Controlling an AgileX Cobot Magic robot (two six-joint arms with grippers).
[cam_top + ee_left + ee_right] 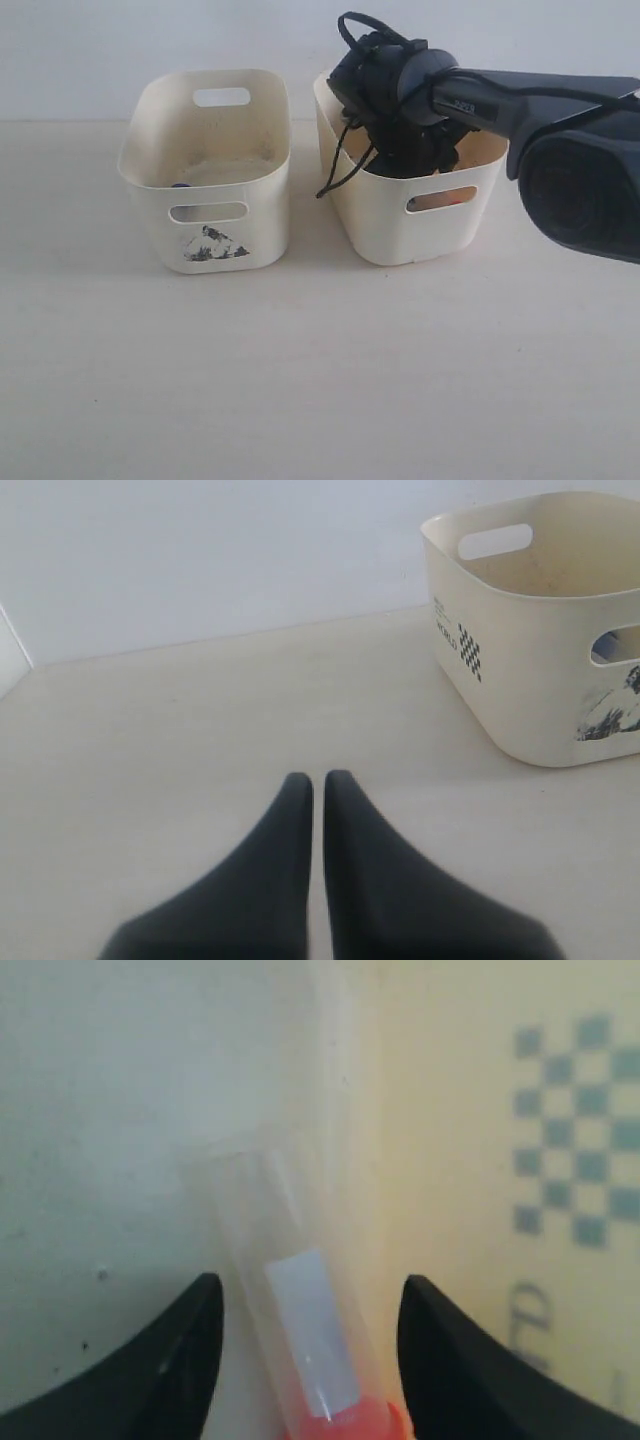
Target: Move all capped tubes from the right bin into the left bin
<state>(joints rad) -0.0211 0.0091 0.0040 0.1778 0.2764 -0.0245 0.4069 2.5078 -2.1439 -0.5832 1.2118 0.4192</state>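
Exterior view first: two cream bins side by side on the pale table [320,380], the left bin [262,180] with a black print [212,245] on its front, the right bin [385,225] plain. The right arm [500,100] comes in from the right and dips over the rim into the right bin, its dark wrist filling the opening and hiding the floor and the claw itself. A black cable [340,165] loops down over that bin's near-left rim. An orange patch [440,200] shows through the front slot, too small to say what it is. Down in the left bin, a dark blue cap [180,185] peeks out by the front wall. Over to the left wrist view: the left claw [312,780] is clenched on nothing, fingers almost touching, high above bare table, with the left bin well off to one side and a white wall [200,560] behind. Now the right wrist view: the right claw [310,1290] is half open, and a clear tube [300,1330] with an orange-red cap lies between the fingers inside the right bin. It sits close by one finger with a gap at the other, and nothing grips it. A faint checker print [580,1130] shows on the bin wall beside it.
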